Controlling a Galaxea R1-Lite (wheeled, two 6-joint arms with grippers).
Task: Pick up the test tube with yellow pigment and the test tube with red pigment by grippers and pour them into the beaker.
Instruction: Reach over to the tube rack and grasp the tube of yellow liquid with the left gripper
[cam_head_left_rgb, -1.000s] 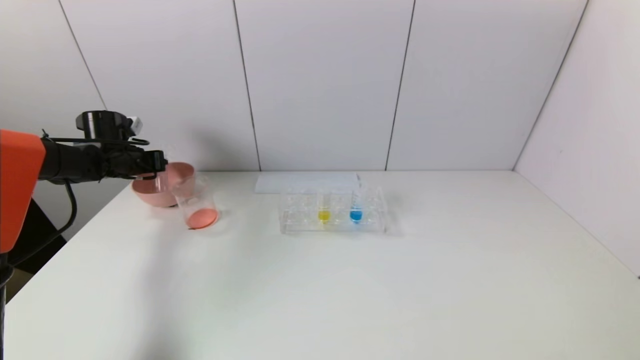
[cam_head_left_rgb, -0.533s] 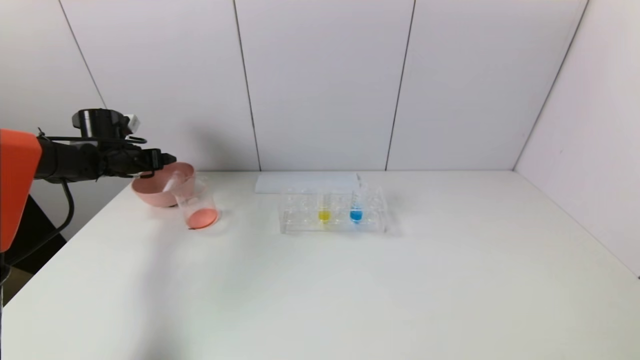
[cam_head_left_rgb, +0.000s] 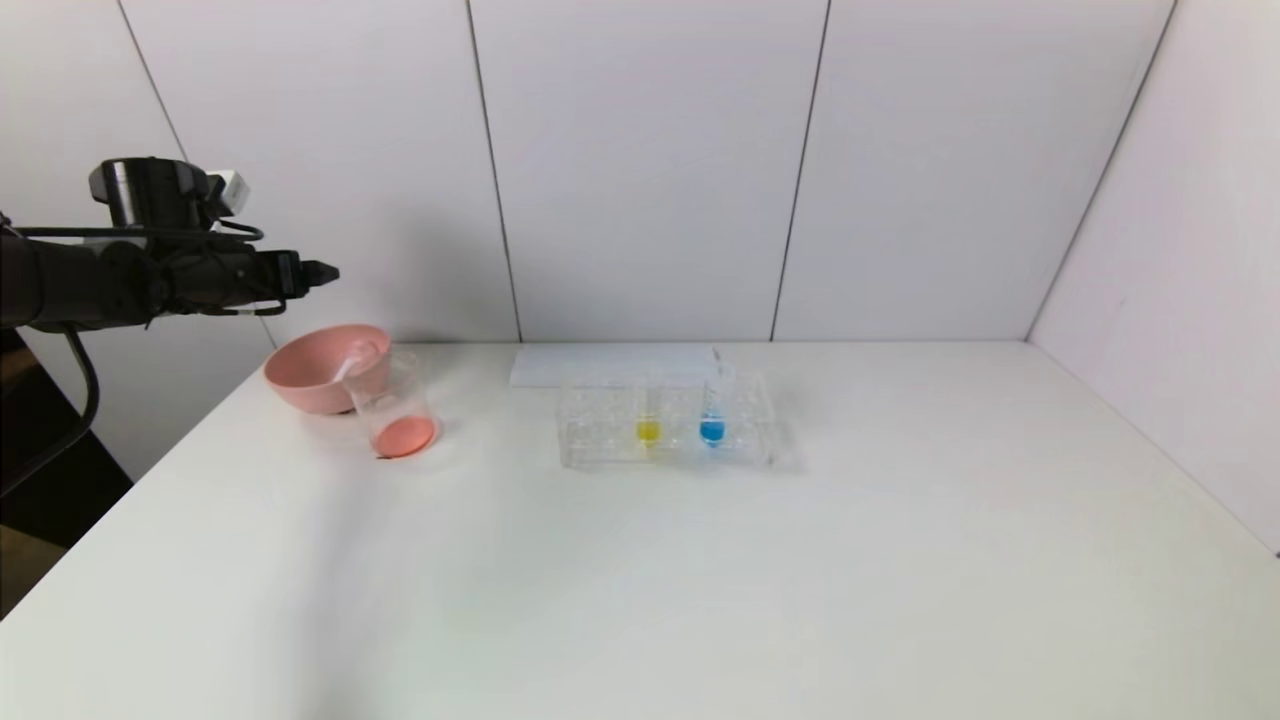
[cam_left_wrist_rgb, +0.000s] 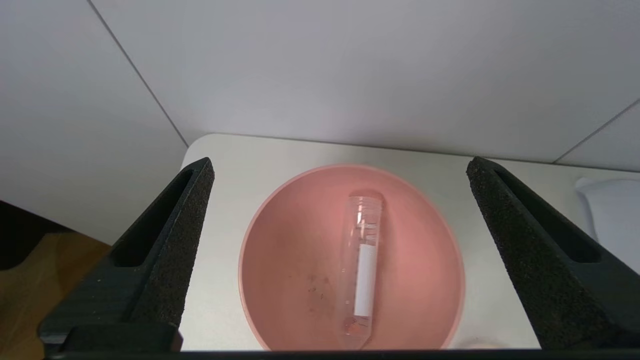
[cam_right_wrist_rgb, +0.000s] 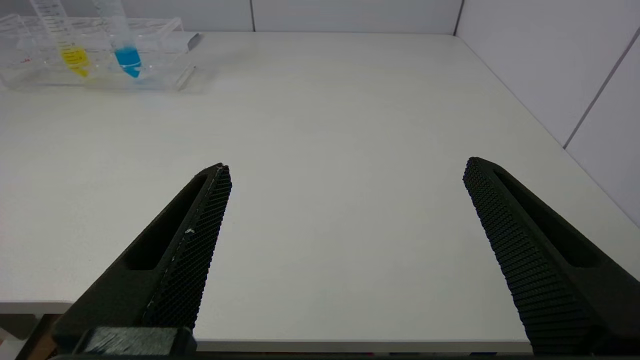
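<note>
Lying in pink bowl (cam_left_wrist_rgb: 280, 280): emptied tube (cam_left_wrist_rgb: 362, 270), white label blank.

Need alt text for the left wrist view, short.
An empty clear tube lies in a pink bowl, seen from above between the wide-open jaws of the left gripper. The bowl sits near the corner of a white table, with grey wall panels behind.
</note>
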